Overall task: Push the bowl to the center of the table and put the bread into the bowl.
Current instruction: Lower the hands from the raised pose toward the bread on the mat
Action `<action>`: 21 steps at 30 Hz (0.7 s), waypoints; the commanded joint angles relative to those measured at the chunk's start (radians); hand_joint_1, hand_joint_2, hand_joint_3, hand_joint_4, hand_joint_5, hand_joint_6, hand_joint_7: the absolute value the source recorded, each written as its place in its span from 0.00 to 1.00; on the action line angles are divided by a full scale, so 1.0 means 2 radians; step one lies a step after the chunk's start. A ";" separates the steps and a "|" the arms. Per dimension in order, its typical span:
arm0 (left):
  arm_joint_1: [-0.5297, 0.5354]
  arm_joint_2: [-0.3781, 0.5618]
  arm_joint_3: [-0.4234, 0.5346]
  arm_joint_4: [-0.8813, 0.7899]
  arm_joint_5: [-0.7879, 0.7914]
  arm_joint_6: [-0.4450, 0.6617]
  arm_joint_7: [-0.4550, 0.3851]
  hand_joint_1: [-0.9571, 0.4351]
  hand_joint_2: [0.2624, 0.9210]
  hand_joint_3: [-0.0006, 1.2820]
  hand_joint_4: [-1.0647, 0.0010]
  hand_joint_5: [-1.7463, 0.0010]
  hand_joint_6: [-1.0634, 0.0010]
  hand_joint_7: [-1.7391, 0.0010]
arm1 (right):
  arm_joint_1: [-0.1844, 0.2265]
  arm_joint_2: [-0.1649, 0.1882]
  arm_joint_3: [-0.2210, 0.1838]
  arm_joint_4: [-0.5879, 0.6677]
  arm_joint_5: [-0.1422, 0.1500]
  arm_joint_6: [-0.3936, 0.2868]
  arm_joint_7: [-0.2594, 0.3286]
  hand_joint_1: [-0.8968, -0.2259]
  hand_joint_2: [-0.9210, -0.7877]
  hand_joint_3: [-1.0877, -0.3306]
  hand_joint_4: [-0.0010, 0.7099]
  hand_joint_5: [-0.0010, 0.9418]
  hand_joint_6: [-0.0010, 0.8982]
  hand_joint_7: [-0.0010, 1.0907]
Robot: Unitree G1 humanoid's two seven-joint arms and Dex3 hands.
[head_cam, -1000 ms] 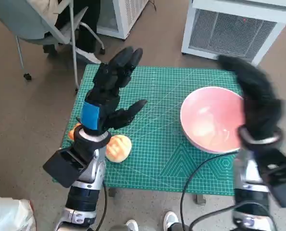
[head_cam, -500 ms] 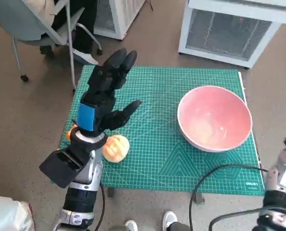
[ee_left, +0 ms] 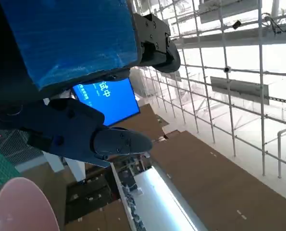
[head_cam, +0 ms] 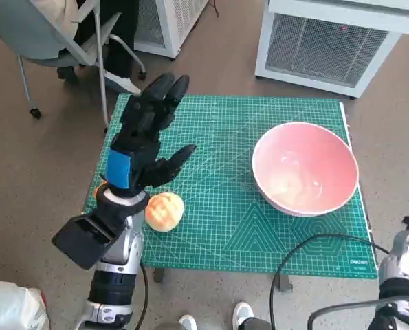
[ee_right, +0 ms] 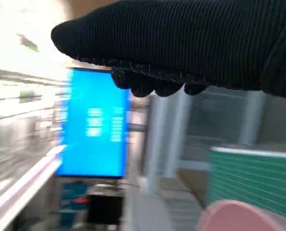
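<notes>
Head view shows a green gridded cutting mat (head_cam: 225,206) covering the small table, with a wide pink bowl (head_cam: 305,168) standing upright on its right half, near the right edge of the mat. A round orange-and-cream piece of bread (head_cam: 163,210) lies on the mat near its left edge, well apart from the bowl. The black left hand with blue tape across its back (head_cam: 141,141) is raised over the left part of the mat, above and just beyond the bread; its fingers (head_cam: 164,93) are spread and extended, the thumb out to one side, and it holds nothing. The left wrist view confirms splayed fingers with nothing between them, and catches a sliver of the bowl's rim (ee_left: 22,202). The right hand in the black knitted glove (ee_right: 191,43) is off the table at the right, barely visible at the head view's edge. In the blurred right wrist view the glove appears to carry nothing, but I cannot tell how its fingers lie. A grey chair (head_cam: 60,38) and a white slatted cabinet (head_cam: 328,41) stand on the floor beyond the table.
</notes>
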 commanded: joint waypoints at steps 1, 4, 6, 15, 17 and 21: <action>0.004 0.004 0.004 -0.004 -0.005 -0.002 0.001 0.43 1.00 0.22 0.67 1.00 0.83 0.75 | -0.009 0.028 -0.008 0.023 0.022 0.042 0.030 0.63 0.00 0.32 0.17 0.01 0.13 0.16; 0.006 0.006 0.005 -0.006 -0.003 -0.003 0.003 0.42 1.00 0.22 0.67 1.00 0.82 0.75 | -0.016 0.037 0.000 0.030 0.016 0.063 0.029 0.63 0.00 0.34 0.17 0.01 0.13 0.15; 0.007 0.007 0.006 -0.008 -0.001 -0.003 0.004 0.42 1.00 0.22 0.67 1.00 0.82 0.75 | -0.020 0.042 0.007 0.033 0.008 0.076 0.023 0.62 0.00 0.34 0.17 0.01 0.13 0.15; 0.015 0.015 0.011 -0.015 0.008 -0.006 0.010 0.42 1.00 0.22 0.66 1.00 0.82 0.76 | -0.042 0.063 0.032 0.042 -0.018 0.114 0.001 0.61 0.00 0.33 0.21 0.02 0.16 0.15; 0.019 0.017 0.012 -0.019 0.011 -0.006 0.012 0.41 1.00 0.22 0.66 1.00 0.81 0.76 | -0.049 0.068 0.038 0.044 -0.025 0.121 -0.004 0.60 0.00 0.32 0.23 0.02 0.17 0.15; 0.028 0.021 0.013 -0.028 0.012 -0.005 0.014 0.41 1.00 0.22 0.65 1.00 0.79 0.78 | -0.059 0.079 0.040 0.044 -0.027 0.130 -0.005 0.61 0.00 0.32 0.25 0.02 0.20 0.15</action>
